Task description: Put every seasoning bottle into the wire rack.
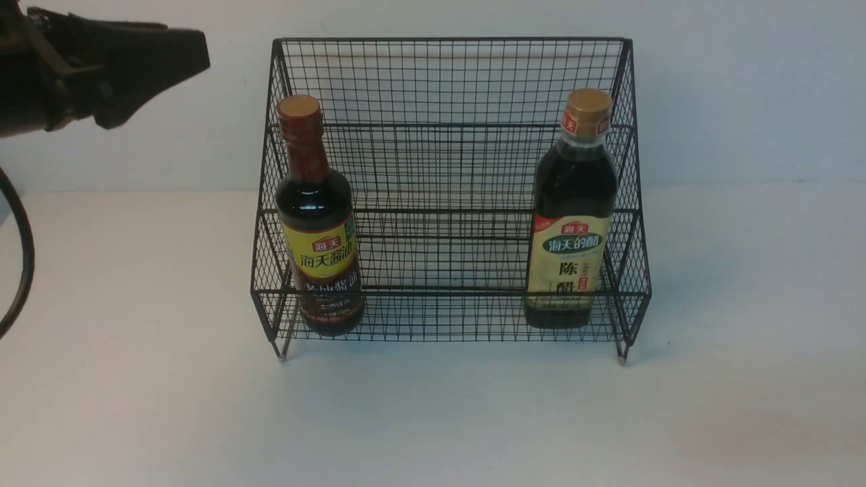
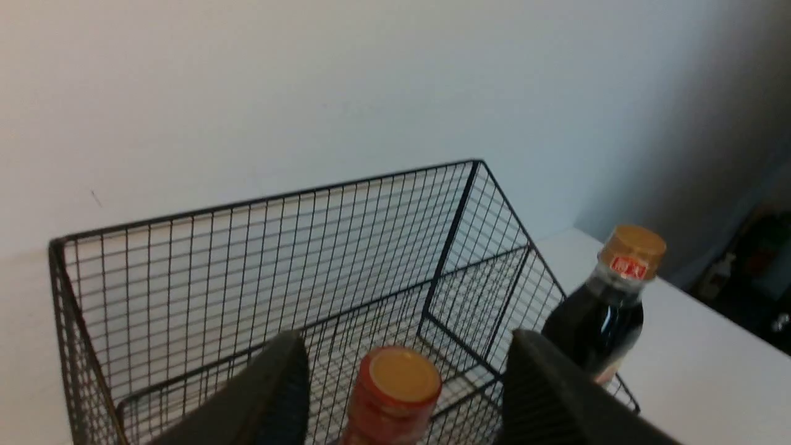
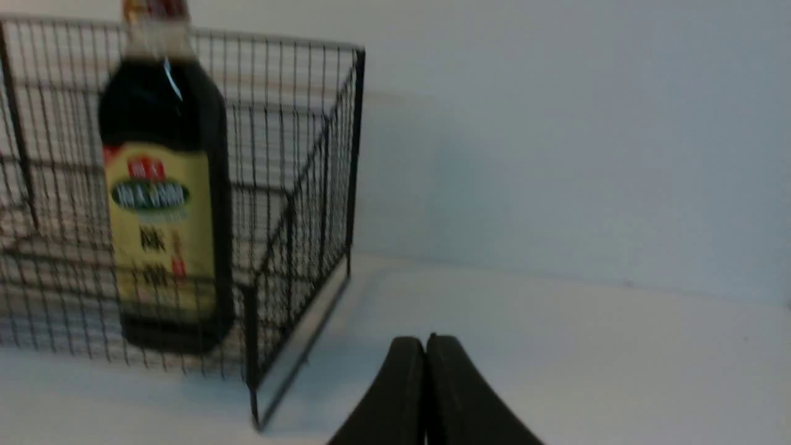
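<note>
Both seasoning bottles (image 1: 319, 223) (image 1: 572, 216) stand inside the wire rack (image 1: 446, 88) — seemingly finished; left gripper (image 2: 405, 337) gapes empty, right gripper (image 3: 425, 352) shut, empty.

You are at a robot test bench in a lab-like room. A bare white table (image 1: 135, 406) runs up to a blank white wall (image 1: 744, 88). On it stands a staged set: a black wire rack (image 1: 446, 67) holding a yellow-label bottle (image 1: 318, 223) and a cream-and-green-label bottle (image 1: 572, 223). A black cable (image 1: 24, 250) loops in at your left. Beyond the table's edge, the left wrist view shows a dim corner of blurred clutter (image 2: 757, 266).
</note>
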Available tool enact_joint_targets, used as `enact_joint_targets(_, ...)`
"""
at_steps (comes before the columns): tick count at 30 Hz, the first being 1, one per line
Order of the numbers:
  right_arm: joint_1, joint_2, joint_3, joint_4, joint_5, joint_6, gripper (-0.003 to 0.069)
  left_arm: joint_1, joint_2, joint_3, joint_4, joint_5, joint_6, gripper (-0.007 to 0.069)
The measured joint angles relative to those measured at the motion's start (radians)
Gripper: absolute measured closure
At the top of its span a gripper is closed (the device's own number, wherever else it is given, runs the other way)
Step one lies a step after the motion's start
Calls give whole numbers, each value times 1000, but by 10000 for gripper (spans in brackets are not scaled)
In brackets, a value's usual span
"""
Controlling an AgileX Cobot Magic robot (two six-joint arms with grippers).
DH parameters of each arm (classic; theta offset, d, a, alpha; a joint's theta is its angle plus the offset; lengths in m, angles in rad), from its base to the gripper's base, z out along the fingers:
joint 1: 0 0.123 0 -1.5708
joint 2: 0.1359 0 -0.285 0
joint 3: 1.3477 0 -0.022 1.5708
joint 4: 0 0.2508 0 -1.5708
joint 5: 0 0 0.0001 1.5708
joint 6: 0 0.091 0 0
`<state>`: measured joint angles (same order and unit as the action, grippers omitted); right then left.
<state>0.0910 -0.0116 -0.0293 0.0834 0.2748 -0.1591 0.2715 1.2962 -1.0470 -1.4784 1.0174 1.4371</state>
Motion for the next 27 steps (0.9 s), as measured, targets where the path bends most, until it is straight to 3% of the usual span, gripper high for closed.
enact_joint_targets(4,-18,0,52,-66,28,0,674,0,0,0,45,29,-82,386)
enact_joint_targets(5,-21,0,58,-76,40,-1,674,0,0,0,63,59,-130,463)
enact_joint_targets(8,-24,0,57,-72,73,-1,674,0,0,0,104,112,-201,591)
enact_joint_targets(10,-24,0,56,-59,80,-1,674,0,-2,0,137,149,-234,620)
enact_joint_targets(18,-25,0,55,-51,85,-1,674,0,-115,0,339,184,-365,629)
enact_joint_targets(22,-25,0,55,-51,85,-1,674,0,-272,3,506,197,-475,629)
enact_joint_targets(27,-25,0,55,-51,85,-1,674,0,-470,69,606,214,-536,629)
